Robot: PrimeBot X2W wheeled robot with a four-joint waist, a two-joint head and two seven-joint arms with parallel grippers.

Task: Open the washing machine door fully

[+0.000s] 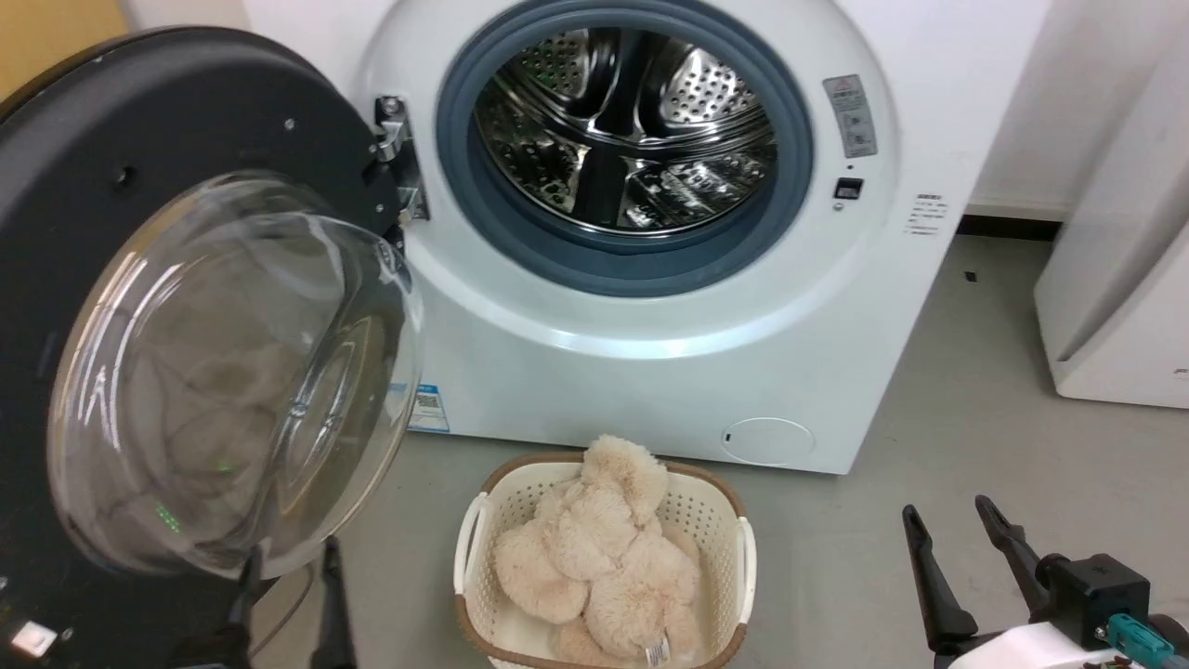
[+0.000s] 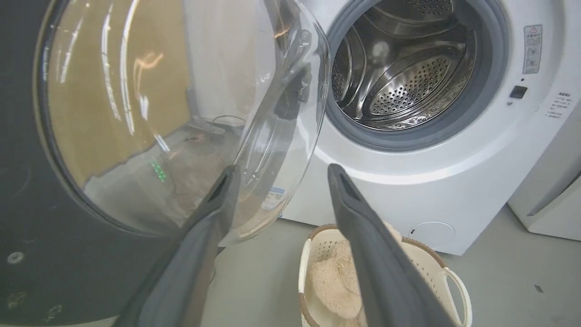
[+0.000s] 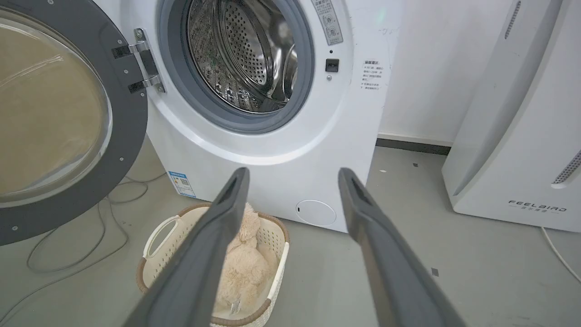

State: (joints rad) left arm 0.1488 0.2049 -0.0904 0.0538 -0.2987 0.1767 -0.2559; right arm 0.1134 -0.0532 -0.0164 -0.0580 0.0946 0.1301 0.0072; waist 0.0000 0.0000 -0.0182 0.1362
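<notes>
Glossy black round washing machine door point(image 1: 139, 121) stands wide, frame left; the released left pincer point(image 2: 281, 169) should nudge its rim, not glass.

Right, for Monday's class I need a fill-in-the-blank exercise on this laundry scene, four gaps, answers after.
1. The washing machine door hangs ____ on its hinge.
2. The plush toy lies in the ____ on the floor.
3. The washing machine's steel drum is ____.
4. The white appliance beside it reads ____.
Answers: open; basket; empty; FEELBIRD.
</notes>
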